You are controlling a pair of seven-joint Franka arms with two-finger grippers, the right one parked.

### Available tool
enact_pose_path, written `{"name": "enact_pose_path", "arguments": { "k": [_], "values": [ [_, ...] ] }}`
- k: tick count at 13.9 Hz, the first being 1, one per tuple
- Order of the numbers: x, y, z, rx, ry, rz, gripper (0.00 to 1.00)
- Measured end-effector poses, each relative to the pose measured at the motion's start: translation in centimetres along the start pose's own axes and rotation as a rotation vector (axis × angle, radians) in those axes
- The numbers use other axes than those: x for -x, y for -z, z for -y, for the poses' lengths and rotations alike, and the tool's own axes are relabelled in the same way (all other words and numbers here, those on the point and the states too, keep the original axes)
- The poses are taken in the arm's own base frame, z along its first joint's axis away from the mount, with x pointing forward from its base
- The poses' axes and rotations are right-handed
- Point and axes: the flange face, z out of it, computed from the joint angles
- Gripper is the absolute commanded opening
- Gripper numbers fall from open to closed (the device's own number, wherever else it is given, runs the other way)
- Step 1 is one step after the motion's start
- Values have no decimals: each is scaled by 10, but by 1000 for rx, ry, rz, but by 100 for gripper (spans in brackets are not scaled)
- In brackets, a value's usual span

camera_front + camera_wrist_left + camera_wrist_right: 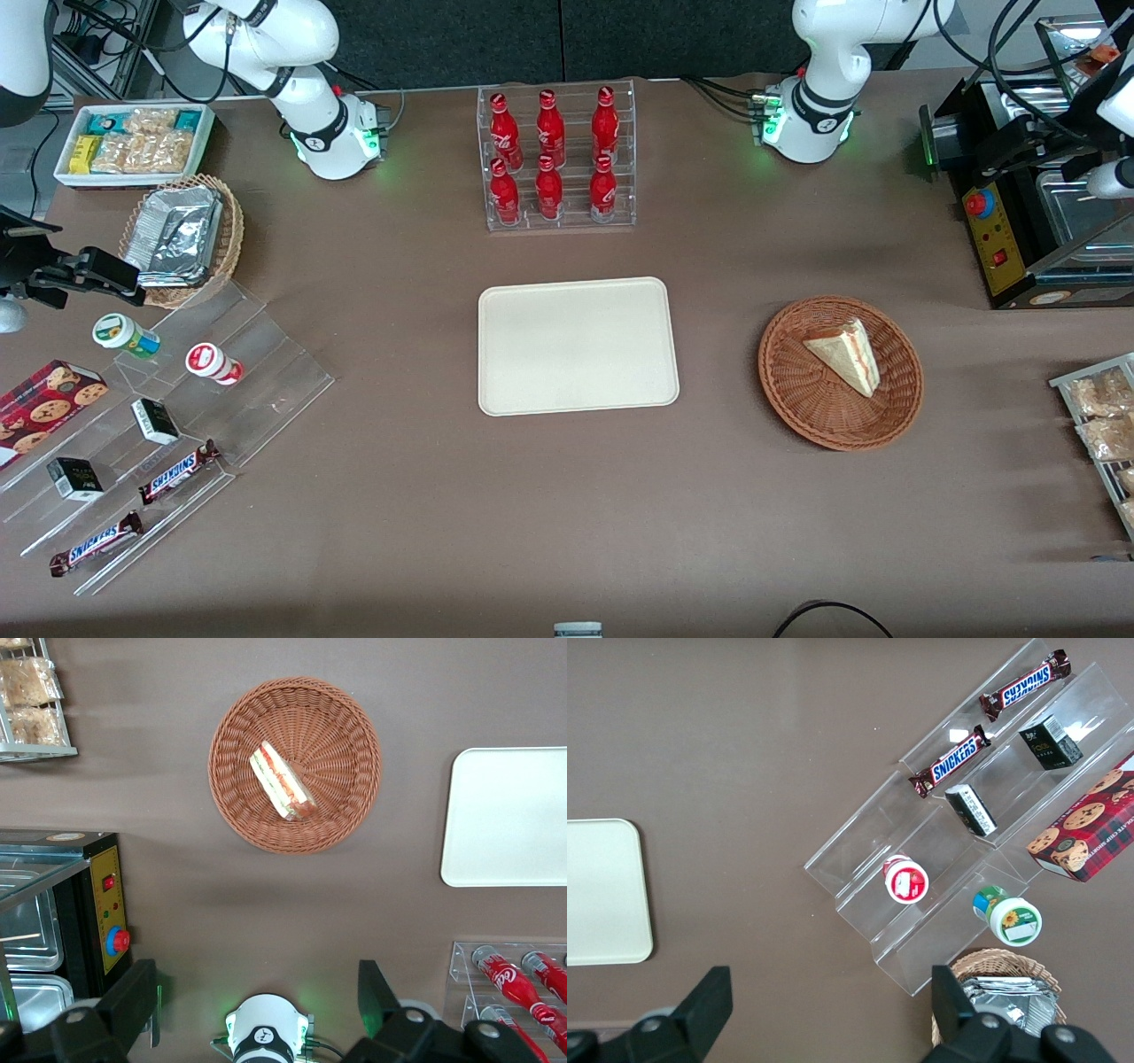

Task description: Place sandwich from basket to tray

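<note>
Sandwich (844,354) sits in the basket (802,403), right of centre in the front frame, filling edge facing up-right. Tray (578,346) mid-frame, bare, well apart from the basket. Gripper (257,1001) high above the table, nothing between its fingers (133,997), jaws spread wide; in the wrist view the basket lies straight ahead of it. Cola bottles (551,151) in a clear rack top centre.

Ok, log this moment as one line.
sandwich: in basket | tray: bare | gripper: open, high above table, apart from basket | grasp: not yet begun
</note>
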Motion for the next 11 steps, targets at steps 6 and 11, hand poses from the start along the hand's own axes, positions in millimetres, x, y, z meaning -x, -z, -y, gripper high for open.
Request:
{"name": "enact_pose_path", "arguments": {
  "k": [6, 11],
  "values": [
    [-13, -33, -1, -3, -26, 25, 100],
    [-28, -111, -3, -12, -33, 119, 100]
  ]
}}
